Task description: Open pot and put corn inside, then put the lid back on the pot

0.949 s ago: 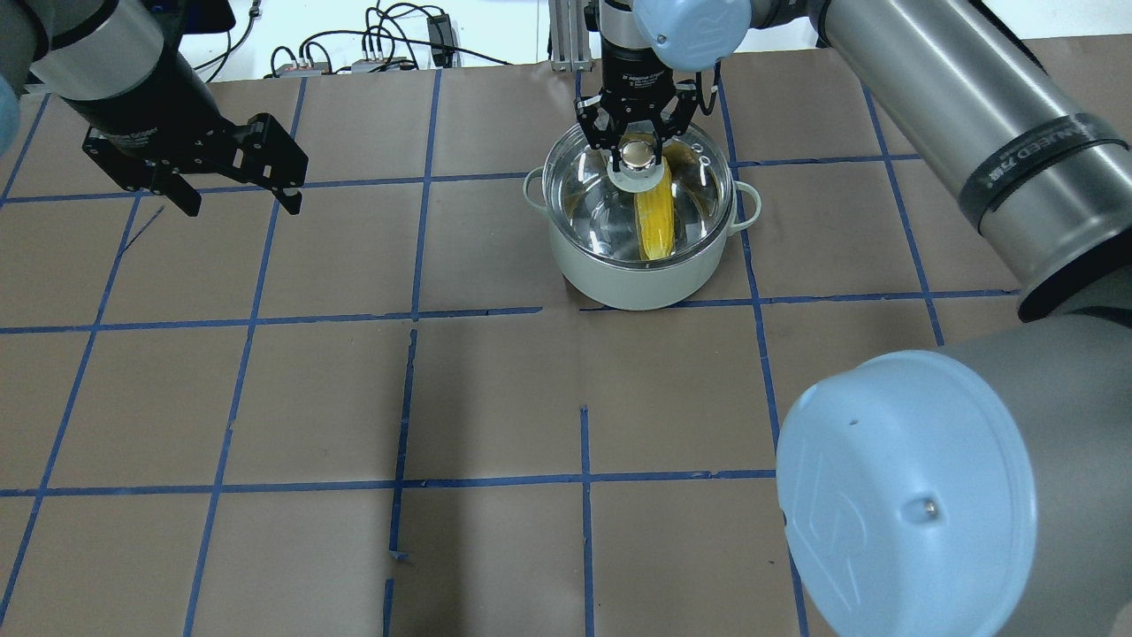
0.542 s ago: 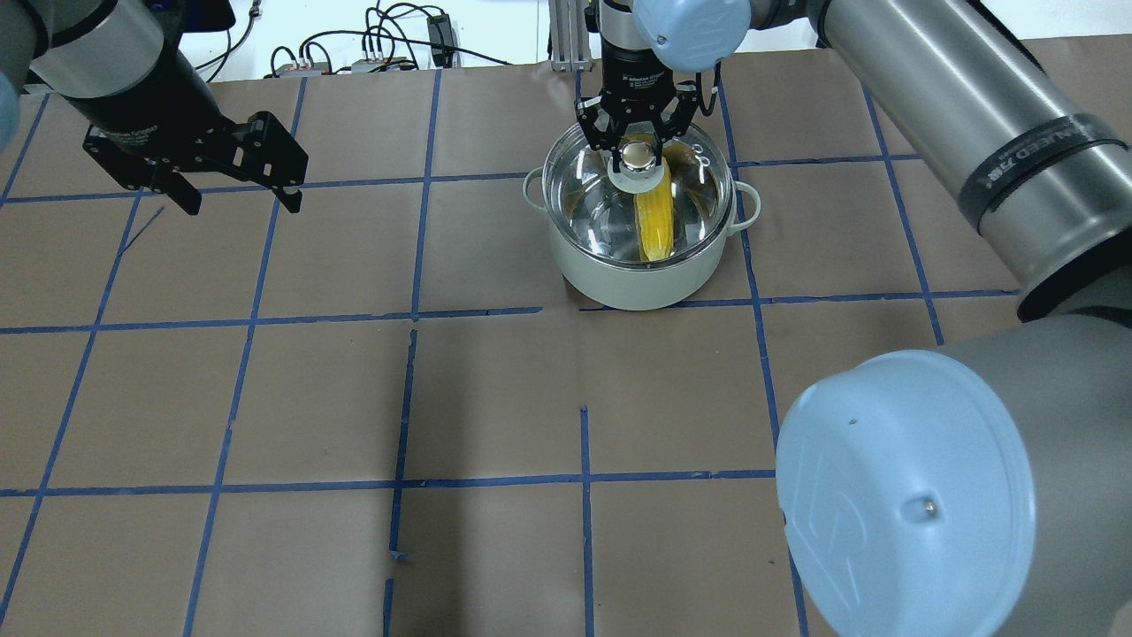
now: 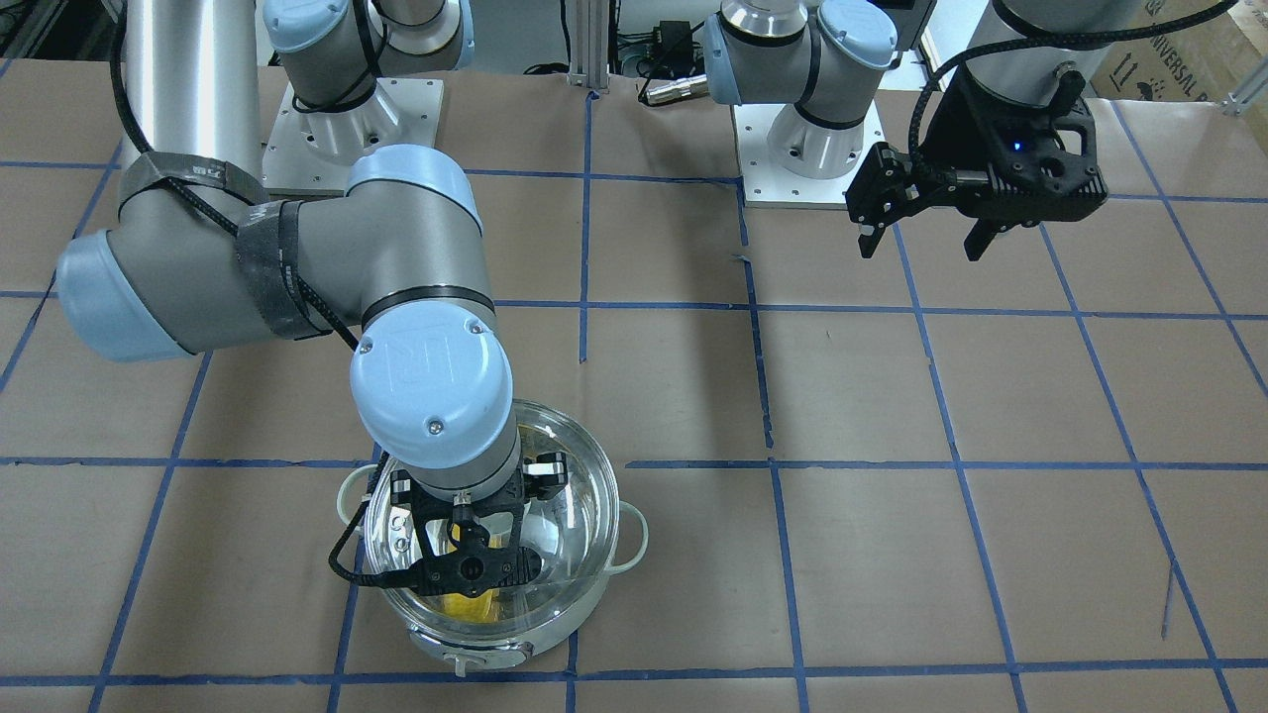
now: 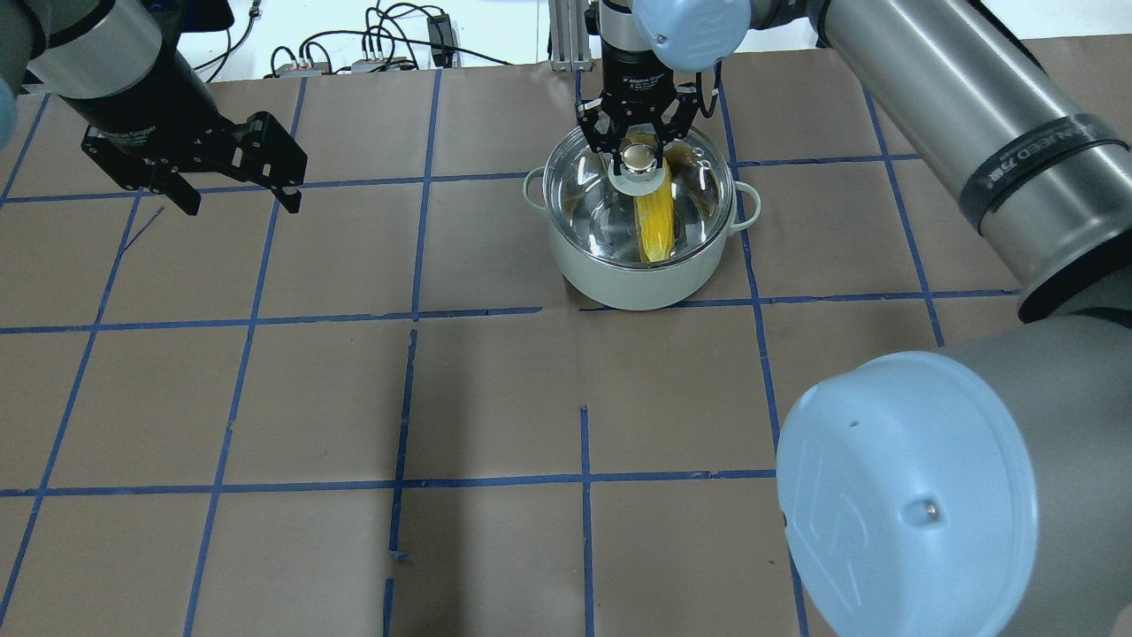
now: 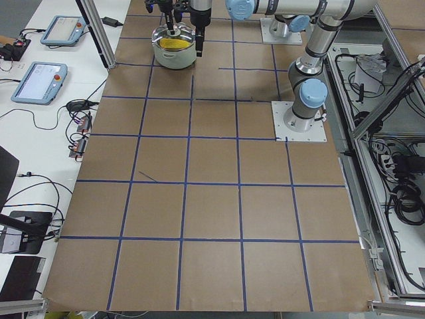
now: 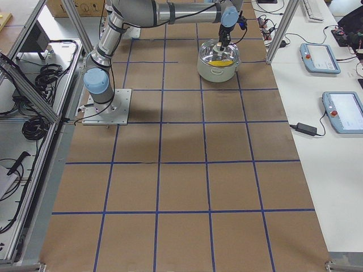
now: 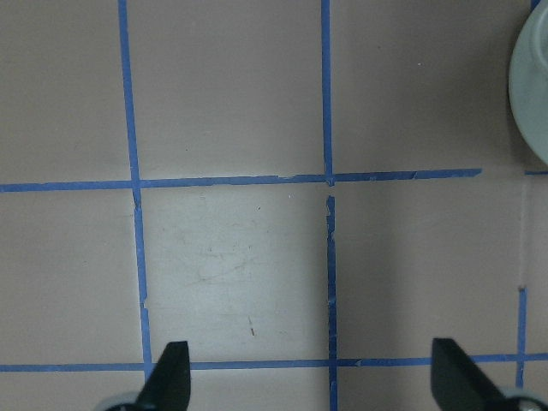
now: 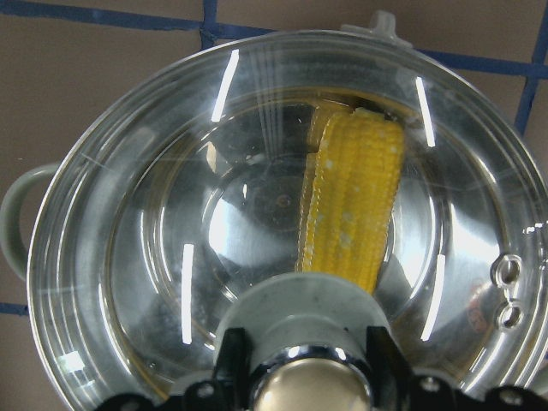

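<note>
The job looks almost done. The corn (image 4: pixel 656 226) lies inside the pot (image 4: pixel 637 283), and the lid (image 4: pixel 592 199) sits flat on top of the pot - you can see the yellow corn through the glass. The pot stands on the surface (image 4: pixel 495 398) near the edge far from the robot, a little to the right of the middle. The right gripper (image 4: pixel 638 161) hangs over the lid with its jaws narrow, pressed on the 2 sides of the knob (image 8: pixel 310 396). The left gripper (image 4: pixel 240 205) hovers over the left side of the surface, well apart from the pot, its jaws wide and holding nothing. I think just 1 thing is left - let go of the knob and lift away.
</note>
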You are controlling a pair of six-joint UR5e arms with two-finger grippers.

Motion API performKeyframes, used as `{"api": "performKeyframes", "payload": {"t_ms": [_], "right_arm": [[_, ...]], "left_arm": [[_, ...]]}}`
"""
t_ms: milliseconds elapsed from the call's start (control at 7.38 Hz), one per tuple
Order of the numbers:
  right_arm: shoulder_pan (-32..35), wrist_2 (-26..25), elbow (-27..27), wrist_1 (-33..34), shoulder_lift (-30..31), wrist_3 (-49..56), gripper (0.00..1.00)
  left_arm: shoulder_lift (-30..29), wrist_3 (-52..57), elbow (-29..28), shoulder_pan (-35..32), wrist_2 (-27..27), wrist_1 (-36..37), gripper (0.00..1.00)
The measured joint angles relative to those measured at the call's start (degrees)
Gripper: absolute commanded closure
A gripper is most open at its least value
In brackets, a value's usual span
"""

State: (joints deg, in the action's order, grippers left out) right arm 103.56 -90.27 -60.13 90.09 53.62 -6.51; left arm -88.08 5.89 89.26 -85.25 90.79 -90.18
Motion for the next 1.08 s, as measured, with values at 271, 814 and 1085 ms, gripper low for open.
{"api": "performKeyframes", "payload": {"t_ms": [271, 814, 1085], "right_arm": [[-0.2, 0.0, -0.1, 0.0, 0.0, 0.2, 0.49], [-0.4, -0.8, -0.1, 0.8, -0.1, 0.8, 0.00], [-0.7, -1.0, 0.1, 0.7, 0.4, 0.6, 0.01]], "left_arm": [[0.2, 0.1, 0.3, 0.0, 0.0, 0.0, 0.00], [0.7, 0.1, 0.8, 0.0, 0.0, 0.0, 0.00], [0.8, 0.1, 1.0, 0.0, 0.0, 0.0, 0.00]]}}
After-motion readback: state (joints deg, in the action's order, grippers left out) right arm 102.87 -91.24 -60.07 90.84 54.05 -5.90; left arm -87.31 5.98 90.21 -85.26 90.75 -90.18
